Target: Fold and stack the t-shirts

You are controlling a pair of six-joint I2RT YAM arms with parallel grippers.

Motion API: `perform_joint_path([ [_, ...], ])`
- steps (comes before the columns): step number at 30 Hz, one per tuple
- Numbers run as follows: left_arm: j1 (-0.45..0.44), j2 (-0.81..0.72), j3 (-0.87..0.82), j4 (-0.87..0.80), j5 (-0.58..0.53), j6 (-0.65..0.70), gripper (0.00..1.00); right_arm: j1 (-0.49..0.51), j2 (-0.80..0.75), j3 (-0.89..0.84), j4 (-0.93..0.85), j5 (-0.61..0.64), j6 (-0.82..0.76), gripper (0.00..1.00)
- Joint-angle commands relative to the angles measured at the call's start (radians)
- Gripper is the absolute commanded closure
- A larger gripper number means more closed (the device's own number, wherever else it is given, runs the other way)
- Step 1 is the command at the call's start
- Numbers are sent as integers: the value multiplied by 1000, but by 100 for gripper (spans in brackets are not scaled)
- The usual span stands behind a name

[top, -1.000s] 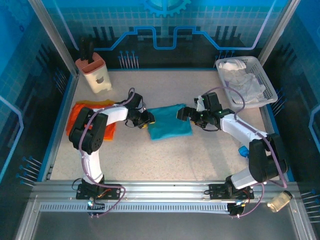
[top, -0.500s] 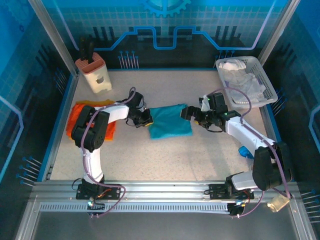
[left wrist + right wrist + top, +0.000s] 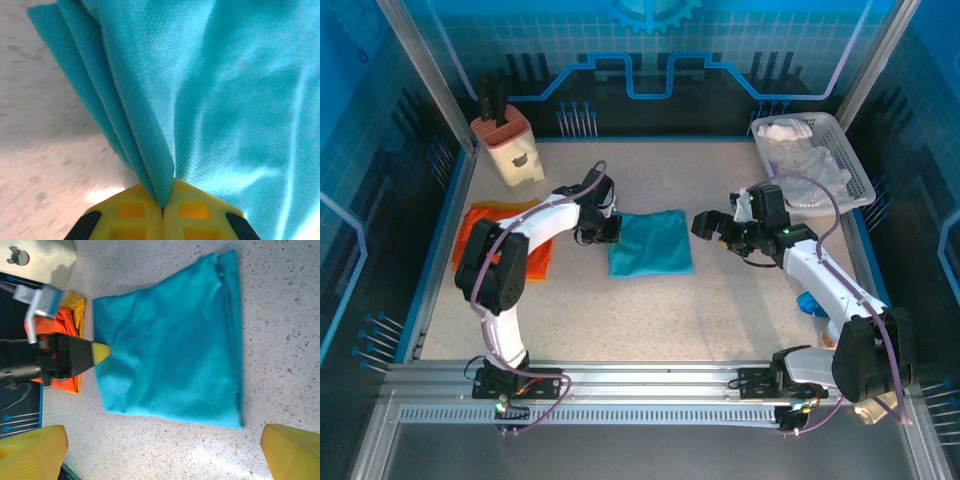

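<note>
Left fingers (image 3: pixel 135 217) have just gone from part-open to fully shut on the left edge of the teal t-shirt (image 3: pixel 652 243). The wrist view shows several cloth layers bunched into the seam between them, so they probably have the whole folded stack, not just the top ply. Right fingers (image 3: pixel 292 452) are spread wide with nothing in them and have backed off to the right of the teal t-shirt, clear of its right edge. The teal t-shirt lies flat on the bench (image 3: pixel 720 310) as a folded rectangle and has slid slightly left. The orange t-shirt (image 3: pixel 475 232) sits left of the teal t-shirt, partly under the left arm, so I can't tell how neatly it's folded. My read: teal fold is done and this is the start of a one-arm drag or lift to stack it. Risk: a one-edge pinch could let the fold open.
</note>
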Motion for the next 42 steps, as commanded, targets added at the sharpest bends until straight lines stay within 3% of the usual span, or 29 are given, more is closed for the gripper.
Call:
perform_joint_path([
  [1,10,-129,18,-172,-134,133,100,-12,-13,-12,-20,-9,-11,0],
  [5,19,-212,45,-298,-246,199,100,-14,5,4,-38,-17,-23,0],
  [14,102,-368,78,-431,-268,283,100,-13,54,91,-97,-56,-46,0],
  [27,205,-374,271,-591,-341,451,100,30,116,115,-71,-59,-15,1],
  [34,221,-353,349,-658,-323,459,100,36,146,142,-78,-58,-19,1],
  [42,240,-363,360,-686,-387,460,100,38,182,171,-99,-58,-34,2],
])
